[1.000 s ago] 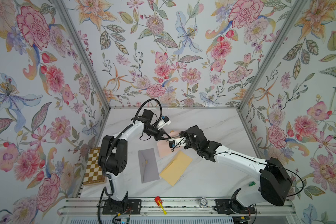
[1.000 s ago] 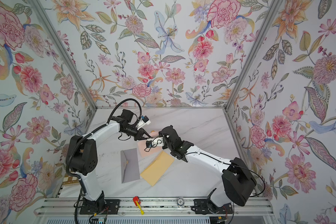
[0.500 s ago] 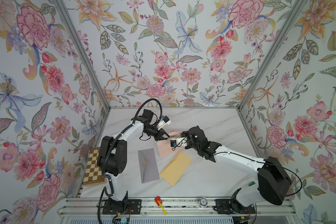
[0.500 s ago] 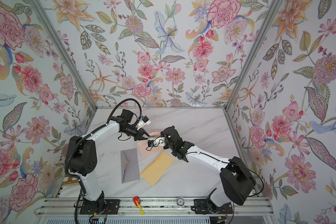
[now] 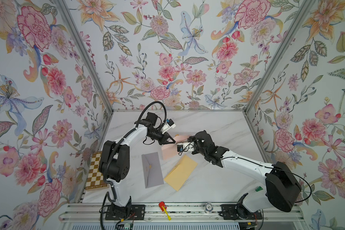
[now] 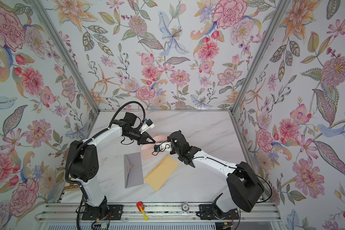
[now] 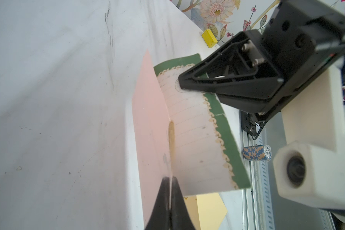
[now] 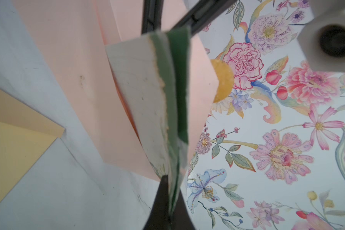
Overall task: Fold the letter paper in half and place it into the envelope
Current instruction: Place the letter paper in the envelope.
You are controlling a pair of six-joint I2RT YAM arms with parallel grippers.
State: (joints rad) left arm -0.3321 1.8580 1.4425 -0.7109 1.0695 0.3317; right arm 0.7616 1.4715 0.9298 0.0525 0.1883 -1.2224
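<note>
The pink envelope [image 5: 168, 152] lies on the marble table, its flap [image 8: 199, 79] with a yellow seal [image 8: 223, 79] raised. My left gripper [image 7: 170, 180] is shut on the flap's edge, also in both top views [image 5: 174, 142] [image 6: 154, 142]. The letter paper [image 7: 195, 143], cream with a green border, is folded [image 8: 135, 89], and my right gripper [image 8: 168, 180] is shut on its green-bordered edge. The letter stands between the envelope's body [image 8: 72, 69] and the flap. How far it is inside is hidden. The right gripper [image 7: 180, 83] meets the left one over the envelope [image 5: 182, 141].
A grey envelope [image 5: 152, 169] and a yellow envelope [image 5: 180, 172] lie nearer the front. A checkerboard [image 5: 95, 171] sits at the table's left edge. A red and yellow tool [image 5: 163, 206] and a chip stack [image 5: 208, 207] rest on the front rail. A yellow block [image 7: 209, 38] lies near the wall.
The right gripper with the letter has edged slightly away from the left gripper. The left arm and the envelopes have stayed in place.
</note>
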